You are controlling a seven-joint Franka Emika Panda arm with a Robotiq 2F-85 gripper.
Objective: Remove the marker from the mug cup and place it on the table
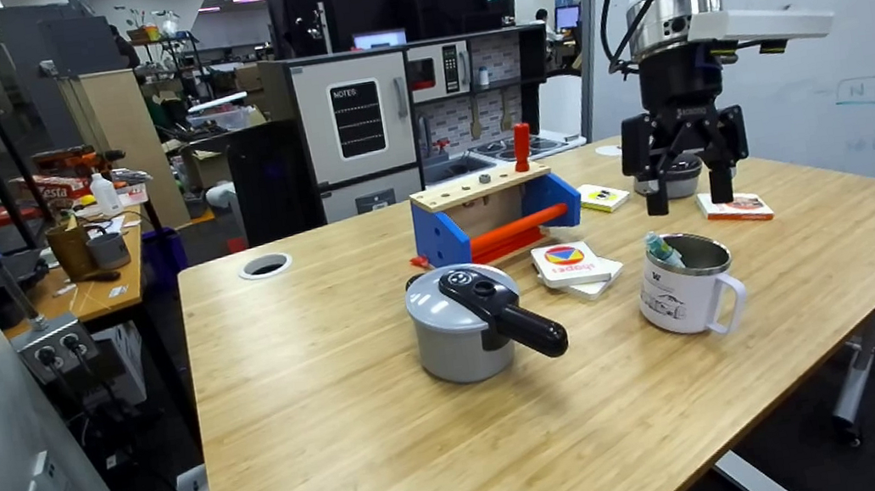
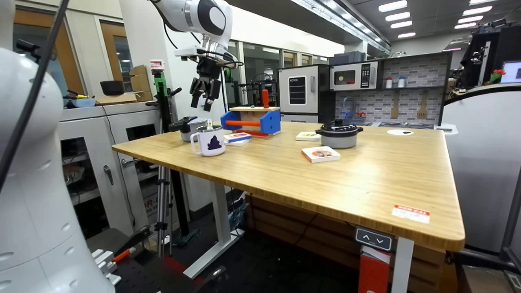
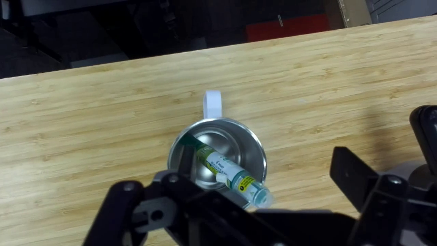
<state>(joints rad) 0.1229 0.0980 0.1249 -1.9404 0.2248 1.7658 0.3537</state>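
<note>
Gripper (image 1: pixel 689 195) hung wide and empty, marker (image 3: pixel 225 166) leaning in mug (image 1: pixel 672 300) below it, so lift-out and placing on the table (image 1: pixel 327 432) beneath were both apparently undone.

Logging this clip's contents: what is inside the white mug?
A green marker leans inside the mug, one end above the rim. In the wrist view, the marker and gripper hide parts of the interior.

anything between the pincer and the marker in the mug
Nothing visible stands between the open pincer and the green marker, whose upper end pokes out of the white mug. The mug encloses only its lower part.
</note>
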